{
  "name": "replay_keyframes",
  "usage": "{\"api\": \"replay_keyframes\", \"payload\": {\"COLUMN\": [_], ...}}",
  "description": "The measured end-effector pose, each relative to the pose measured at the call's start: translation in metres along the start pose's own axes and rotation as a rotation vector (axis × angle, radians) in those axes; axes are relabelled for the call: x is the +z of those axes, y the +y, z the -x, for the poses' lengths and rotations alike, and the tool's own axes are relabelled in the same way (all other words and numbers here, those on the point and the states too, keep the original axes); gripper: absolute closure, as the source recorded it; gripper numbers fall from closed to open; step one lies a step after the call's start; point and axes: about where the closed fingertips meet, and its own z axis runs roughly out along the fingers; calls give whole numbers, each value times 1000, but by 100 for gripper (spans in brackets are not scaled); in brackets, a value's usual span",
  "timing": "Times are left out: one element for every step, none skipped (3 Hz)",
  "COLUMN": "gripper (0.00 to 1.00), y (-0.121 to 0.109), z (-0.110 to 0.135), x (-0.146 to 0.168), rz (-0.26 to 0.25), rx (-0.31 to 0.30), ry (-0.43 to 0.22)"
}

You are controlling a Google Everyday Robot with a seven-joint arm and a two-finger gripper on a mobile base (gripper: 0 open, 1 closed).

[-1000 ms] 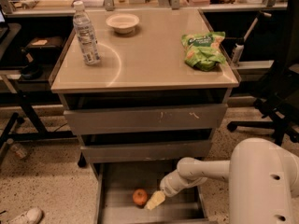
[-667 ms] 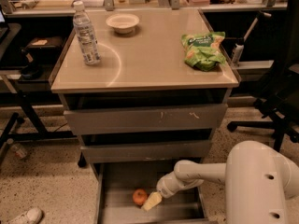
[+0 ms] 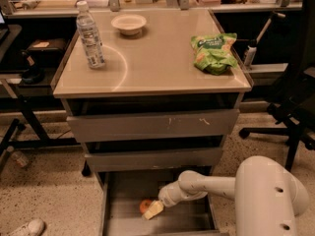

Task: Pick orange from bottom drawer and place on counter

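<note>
The orange (image 3: 144,205) lies on the grey floor of the open bottom drawer (image 3: 123,191), near its middle. My gripper (image 3: 152,210) reaches down into the drawer from the right on a white arm and sits right at the orange, partly covering it. The beige counter (image 3: 157,63) tops the drawer cabinet above.
On the counter stand a water bottle (image 3: 90,35) at the left, a white bowl (image 3: 128,23) at the back and a green chip bag (image 3: 214,52) at the right. Two upper drawers (image 3: 152,126) stick out slightly. An office chair (image 3: 290,107) stands to the right.
My gripper has moved a little to the left inside the bottom drawer, closer onto the orange. The orange has stayed in place.
</note>
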Motion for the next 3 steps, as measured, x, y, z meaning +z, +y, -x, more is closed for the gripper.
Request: {"api": "replay_keyframes", "payload": {"gripper": [0,0,0], "y": [0,-1,3], "z": [11,11,4], "x": [16,17,36], "rz": [16,16,9], "rx": [-11,-11,-31], "ry": [-31,-33,-16]}}
